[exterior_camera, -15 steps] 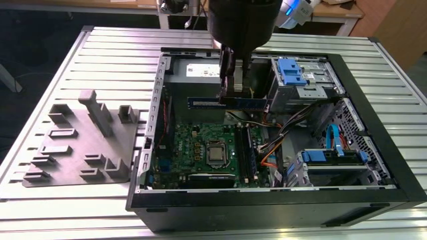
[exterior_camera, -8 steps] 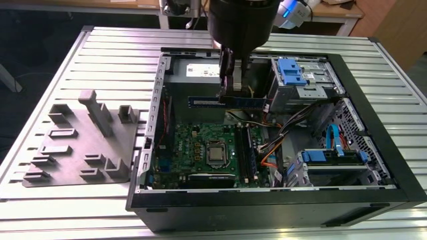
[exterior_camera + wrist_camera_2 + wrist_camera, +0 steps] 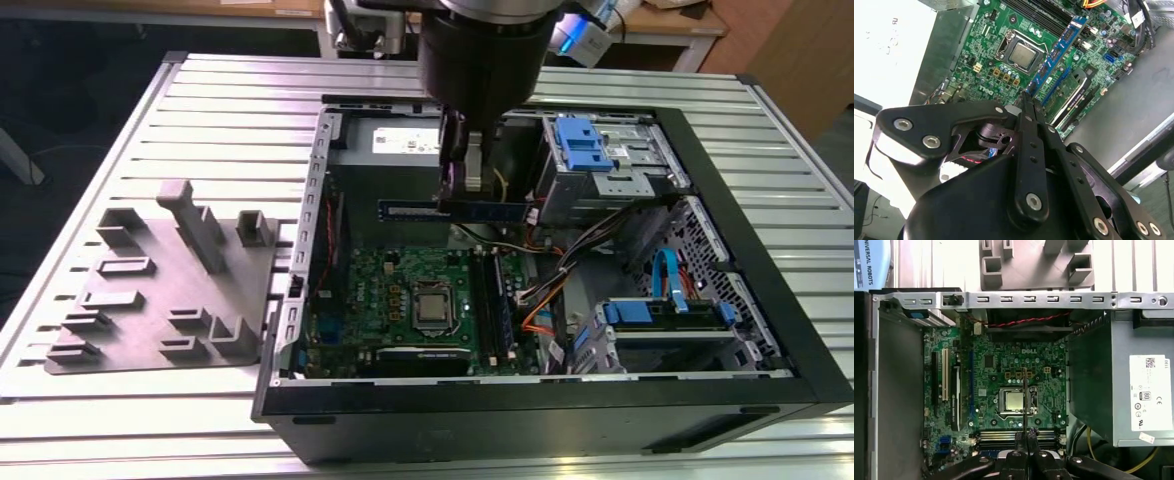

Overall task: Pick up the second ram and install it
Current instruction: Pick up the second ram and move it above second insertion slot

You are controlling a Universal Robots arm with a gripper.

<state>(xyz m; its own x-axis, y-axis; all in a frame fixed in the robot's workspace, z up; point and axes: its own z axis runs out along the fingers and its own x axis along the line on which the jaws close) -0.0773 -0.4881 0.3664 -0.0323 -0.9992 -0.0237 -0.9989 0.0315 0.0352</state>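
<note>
My gripper hangs inside the open computer case, shut on the second ram. The ram is a long thin blue-green stick held level above the green motherboard. In the second wrist view the ram reaches out from between my fingertips past the processor socket. The first wrist view shows it edge-on as a thin dark line over the socket, with the memory slots just beside my gripper.
A grey plastic tray with upright blocks lies on the slatted table at the exterior view's left of the case. Inside the case are the grey power supply, blue-latched drive cages and bundles of cables.
</note>
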